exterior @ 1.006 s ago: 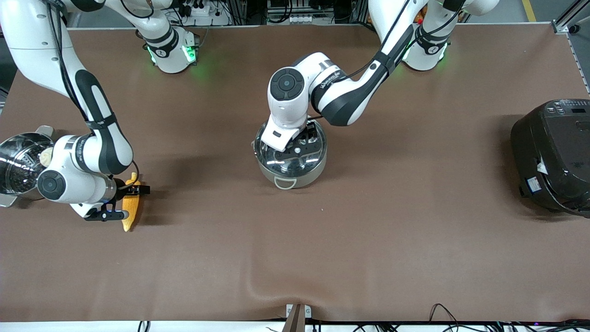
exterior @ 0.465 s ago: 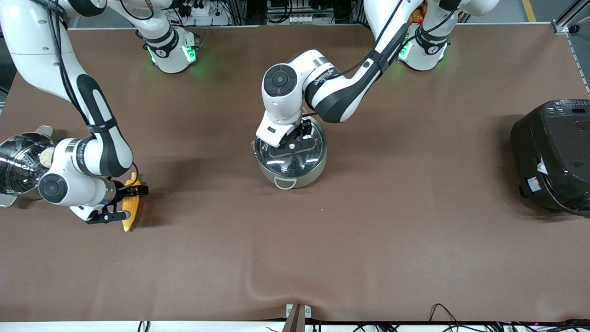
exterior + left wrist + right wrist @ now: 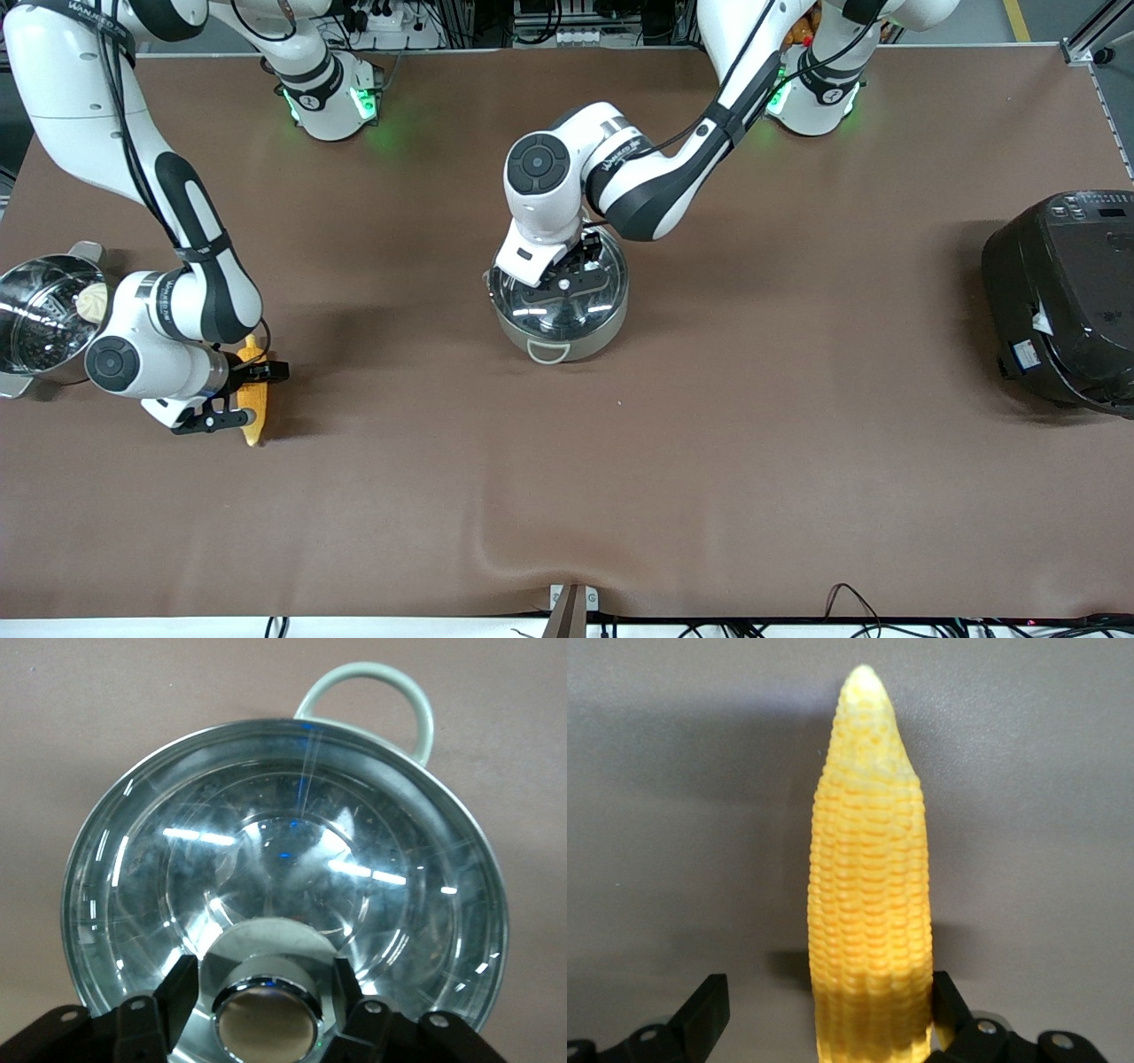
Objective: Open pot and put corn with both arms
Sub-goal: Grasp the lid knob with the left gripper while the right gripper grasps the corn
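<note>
The steel pot [image 3: 560,335] stands mid-table with its glass lid [image 3: 574,299] on. My left gripper [image 3: 567,279] is low over the lid. In the left wrist view my left gripper [image 3: 264,985] is open, one finger on each side of the brass-coloured knob [image 3: 266,1028], with a small gap on each side. The lid [image 3: 283,859] is closed. The corn [image 3: 255,421] lies on the cloth toward the right arm's end. My right gripper [image 3: 244,396] is down around it. In the right wrist view my right gripper [image 3: 828,997] is open astride the corn [image 3: 868,886]; one finger touches the cob, the other stands apart.
A steel steamer pot [image 3: 35,319] holding a white bun [image 3: 90,303] stands beside the right arm's wrist at the table edge. A large black cooker [image 3: 1063,297] stands at the left arm's end. The brown cloth has a ridge [image 3: 496,549] near the front edge.
My left gripper has shifted slightly over the lid and settled around the knob. My right gripper has moved a little along the corn, and the cob has turned slightly. The left is closing; the right stays open.
</note>
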You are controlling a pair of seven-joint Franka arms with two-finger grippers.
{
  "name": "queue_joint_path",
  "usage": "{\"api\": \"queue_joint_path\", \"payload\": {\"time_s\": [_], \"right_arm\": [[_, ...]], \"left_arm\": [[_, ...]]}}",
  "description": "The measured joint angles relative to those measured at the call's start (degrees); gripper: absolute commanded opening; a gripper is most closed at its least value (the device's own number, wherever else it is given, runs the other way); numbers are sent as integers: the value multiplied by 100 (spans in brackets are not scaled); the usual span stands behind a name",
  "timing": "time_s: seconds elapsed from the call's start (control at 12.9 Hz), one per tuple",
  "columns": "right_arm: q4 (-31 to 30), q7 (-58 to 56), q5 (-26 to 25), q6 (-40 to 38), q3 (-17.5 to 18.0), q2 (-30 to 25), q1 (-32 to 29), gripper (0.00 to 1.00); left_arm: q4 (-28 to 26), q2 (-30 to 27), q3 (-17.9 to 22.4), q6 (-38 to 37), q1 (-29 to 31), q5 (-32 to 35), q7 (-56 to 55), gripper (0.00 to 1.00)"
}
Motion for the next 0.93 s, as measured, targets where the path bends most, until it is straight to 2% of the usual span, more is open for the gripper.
{"api": "queue_joint_path", "payload": {"time_s": [0.15, 0.31, 0.39, 0.46, 0.54, 0.93], "right_arm": [[5, -155, -81, 124, -5, 34, -2, 100], [7, -493, -99, 171, -29, 69, -49, 100], [7, -686, -99, 182, -37, 77, -98, 84], [8, -823, -99, 201, -37, 80, -142, 24], [9, -902, -99, 208, -37, 80, -168, 5], [23, -943, -102, 211, -12, 80, -173, 4]], "left_arm": [[16, -3, -1, -72, -1, 0, -1, 52], [48, -2, -12, -62, -9, 0, -9, 30], [48, -2, -12, -61, -11, 0, -18, 16], [48, -1, -12, -60, -11, 0, -39, 2], [48, -1, -11, -60, -10, 0, -98, 0], [73, -44, -4, -86, 9, 0, -189, 0]]}}
